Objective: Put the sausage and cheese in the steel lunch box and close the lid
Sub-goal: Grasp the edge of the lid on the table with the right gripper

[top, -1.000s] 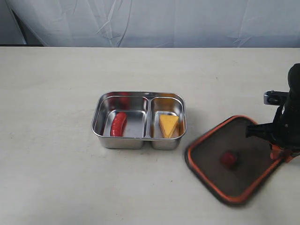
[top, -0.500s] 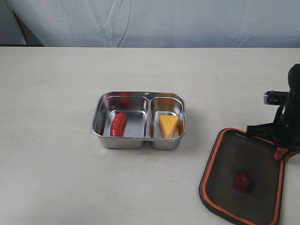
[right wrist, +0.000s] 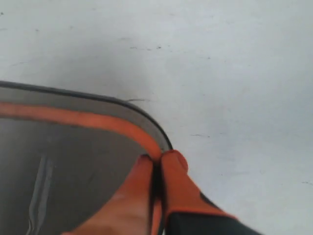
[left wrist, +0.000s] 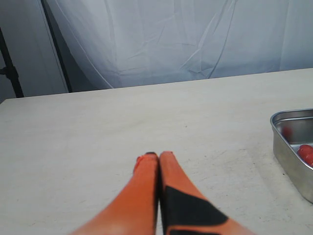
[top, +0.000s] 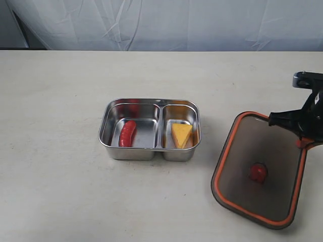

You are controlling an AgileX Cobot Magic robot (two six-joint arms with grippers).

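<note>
The steel lunch box (top: 107, 123) stands mid-table with the red sausage (top: 127, 133) in its left compartment and the yellow cheese wedge (top: 181, 134) in its right one. To its right the dark lid (top: 275, 166), orange-rimmed with a red valve tab (top: 258, 172), hangs tilted above the table. My right gripper (top: 303, 142) is shut on the lid's right edge; in the right wrist view the fingertips (right wrist: 157, 159) pinch the orange rim of the lid (right wrist: 63, 161). My left gripper (left wrist: 155, 156) is shut on nothing, high over bare table, with a corner of the lunch box (left wrist: 288, 147) beside it.
A pale tabletop (top: 60, 176) runs under everything, and a white cloth backdrop (top: 161, 25) hangs behind its far edge. A dark stand leg (left wrist: 7, 63) shows at the edge of the left wrist view.
The lid, held by my right gripper, swung from a flat diagonal pose to a more upright tilt, then rose and moved slightly toward the far side. The box and food stayed still.
</note>
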